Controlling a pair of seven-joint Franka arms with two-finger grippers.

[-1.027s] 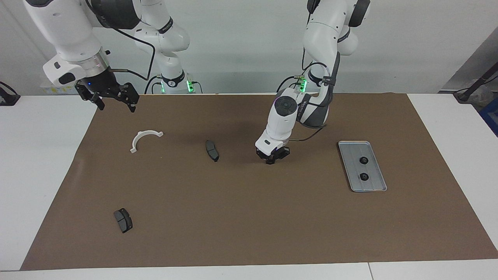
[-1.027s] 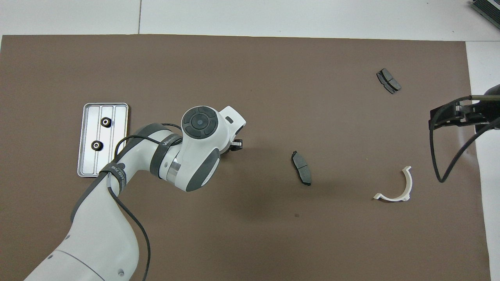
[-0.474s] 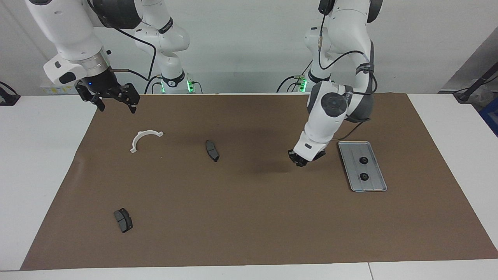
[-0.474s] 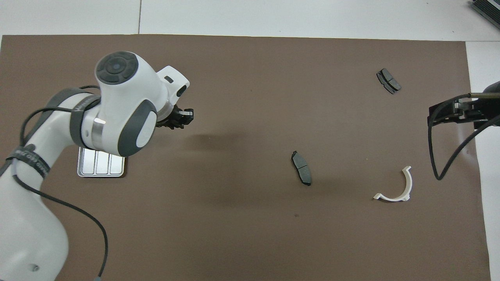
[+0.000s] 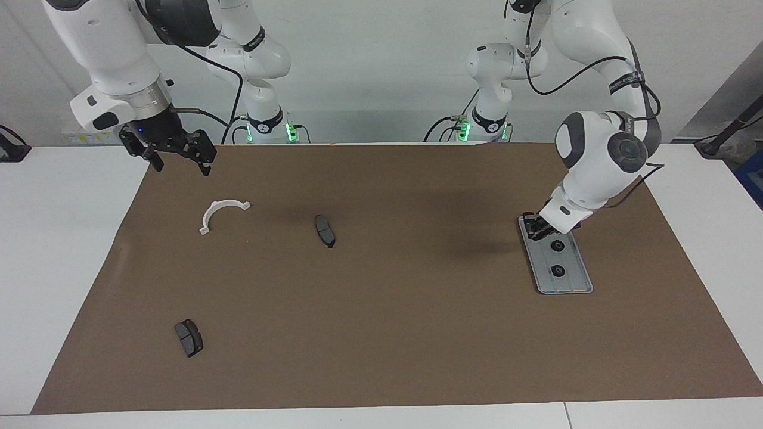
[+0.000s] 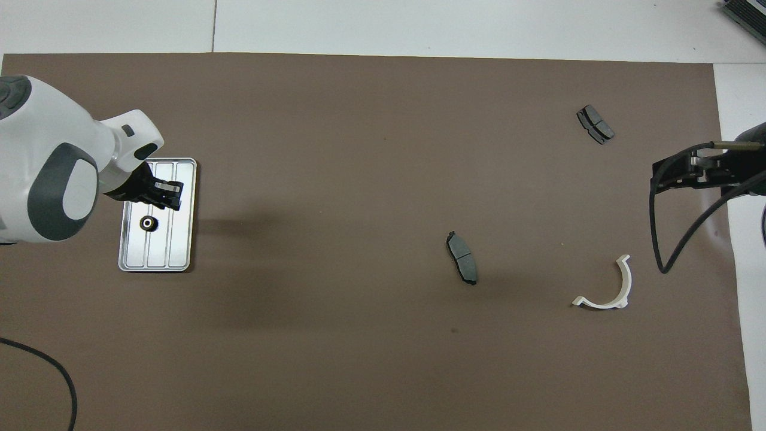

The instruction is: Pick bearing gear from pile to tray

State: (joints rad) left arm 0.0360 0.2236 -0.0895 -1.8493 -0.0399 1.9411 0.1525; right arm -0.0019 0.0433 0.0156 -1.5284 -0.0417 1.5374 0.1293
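- My left gripper [image 5: 534, 227] has swung from mid-mat, where it hung a second ago, toward the left arm's end of the table; it now sits over the robot-side end of the tray [image 5: 575, 285].
- My right gripper [image 5: 177, 154] has barely shifted; it waits raised over the mat's edge at the right arm's end.
- Left jaws are closed partway. I can't make out a gear between the tips, so I can't tell whether they pinch anything.
- Right jaws are spread wide and hold nothing.
- Two black gears lie in the tray: one gear [image 5: 557, 245] just beside the left gripper, the other gear [image 5: 558, 271] farther from the robots.
- The rest of the pile has not moved: white bracket [image 5: 220, 213], one brake pad [image 5: 325, 230] mid-mat, a second brake pad [image 5: 189, 337] farther from the robots.
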